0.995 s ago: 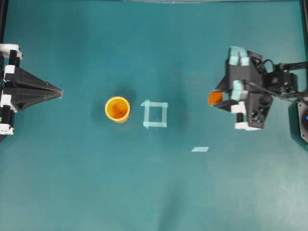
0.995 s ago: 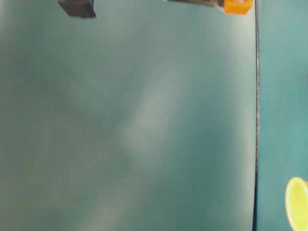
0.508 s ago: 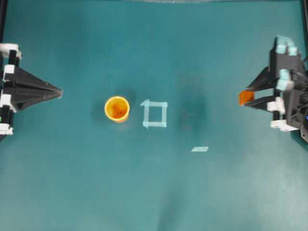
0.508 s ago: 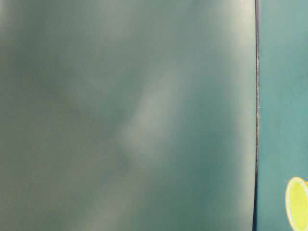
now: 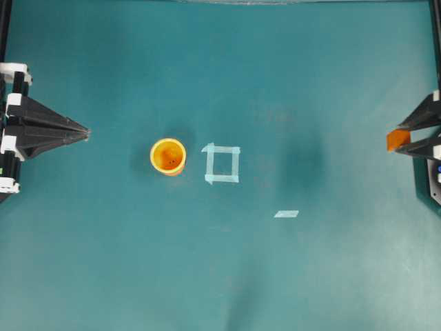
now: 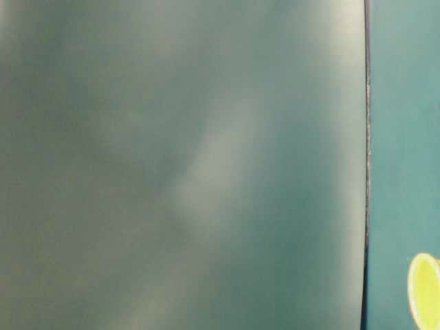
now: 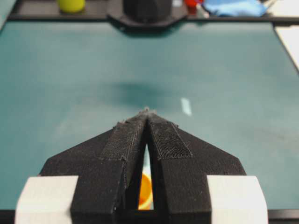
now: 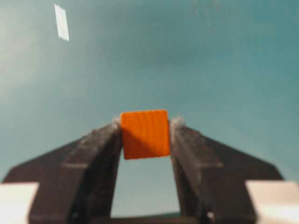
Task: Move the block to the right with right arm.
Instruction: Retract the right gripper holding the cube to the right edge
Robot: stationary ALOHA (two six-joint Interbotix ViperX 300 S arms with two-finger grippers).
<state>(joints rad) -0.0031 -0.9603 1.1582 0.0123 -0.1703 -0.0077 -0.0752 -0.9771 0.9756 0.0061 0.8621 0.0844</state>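
Block pinched in the right gripper at the far right edge of the table.

The right gripper [image 5: 398,141] clenched the orange block [image 5: 397,140] between its two black fingertips [image 8: 111,135], the cube sitting right at their ends. The left gripper [image 5: 84,131] was pressed together to a point, holding nothing. Well away from the right fingers stood the orange cup [image 5: 168,156], a taped square [image 5: 222,164] just beside it, on the teal table [image 5: 220,276].

robot lab bench, plain teal mat tabletop [image 5: 138,276] with black frame rails at left and right edges, pale blue tape square outline [image 5: 222,164] and short tape strip [image 5: 286,214] as markers, two black bench-mounted arms
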